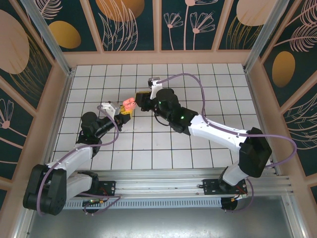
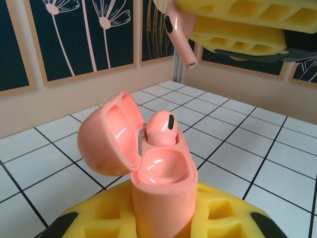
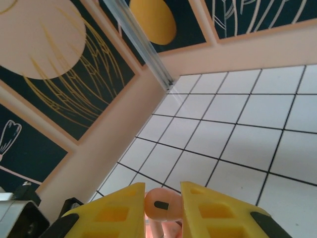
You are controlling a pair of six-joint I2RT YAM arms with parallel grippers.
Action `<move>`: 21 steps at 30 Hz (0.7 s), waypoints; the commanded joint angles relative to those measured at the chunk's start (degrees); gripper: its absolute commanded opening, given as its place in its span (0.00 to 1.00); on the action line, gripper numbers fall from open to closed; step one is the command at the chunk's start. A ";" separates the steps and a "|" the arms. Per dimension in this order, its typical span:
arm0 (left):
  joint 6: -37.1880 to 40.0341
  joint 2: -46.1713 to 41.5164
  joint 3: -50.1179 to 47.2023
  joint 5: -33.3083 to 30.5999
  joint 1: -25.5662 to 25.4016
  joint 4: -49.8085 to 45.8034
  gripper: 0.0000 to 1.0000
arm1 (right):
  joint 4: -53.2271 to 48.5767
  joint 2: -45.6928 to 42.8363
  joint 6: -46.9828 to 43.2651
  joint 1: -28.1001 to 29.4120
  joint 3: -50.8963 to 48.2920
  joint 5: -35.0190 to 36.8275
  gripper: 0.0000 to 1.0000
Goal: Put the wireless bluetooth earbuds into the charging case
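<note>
The left fingers [image 2: 101, 218] are clenched on the lower body of the pink charging case [image 2: 161, 193] and hold it upright above the white tiled desk [image 2: 247, 148]. In the left wrist view its lid [image 2: 106, 136] is swung open to the left. One seated earbud [image 2: 161, 130] rests in the farther socket, its rounded head standing above the rim, and the nearer socket lies open. The right fingers [image 2: 237, 15] hang above the case and grasp a second, held earbud [image 2: 179, 37] by its head. Its stem slants downward and the tip is clear of the case, above and a little right of the seated earbud. In the right wrist view the held bud's head sits pinched between the two yellow pads. From the top camera, the case is near the middle of the desk, slightly toward its left edge.
</note>
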 commanded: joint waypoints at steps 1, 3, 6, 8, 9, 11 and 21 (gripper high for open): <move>3.46 -0.41 0.93 0.94 -0.69 2.69 0.04 | 8.36 -1.80 -3.64 1.39 -1.99 0.93 0.21; 4.15 -0.90 -0.23 0.87 -1.12 5.82 0.04 | 10.37 -1.69 -4.46 2.10 -2.44 0.71 0.21; 5.82 -1.42 -0.46 0.33 -1.41 6.58 0.04 | 12.28 -1.57 -5.53 3.04 -2.99 0.87 0.21; 6.47 -1.71 -0.49 -0.16 -1.44 6.50 0.04 | 12.81 -1.65 -5.72 3.36 -3.26 1.31 0.21; 6.63 -1.84 -0.50 -0.18 -1.45 6.58 0.04 | 12.93 -1.57 -5.72 3.51 -3.37 1.48 0.21; 6.07 -1.93 -0.48 -0.22 -1.43 6.73 0.04 | 13.54 -1.51 -5.63 3.69 -3.80 1.34 0.21; 0.27 -2.05 -0.14 -1.23 -1.41 10.28 0.04 | 15.01 -0.08 -5.28 4.50 -4.30 1.53 0.21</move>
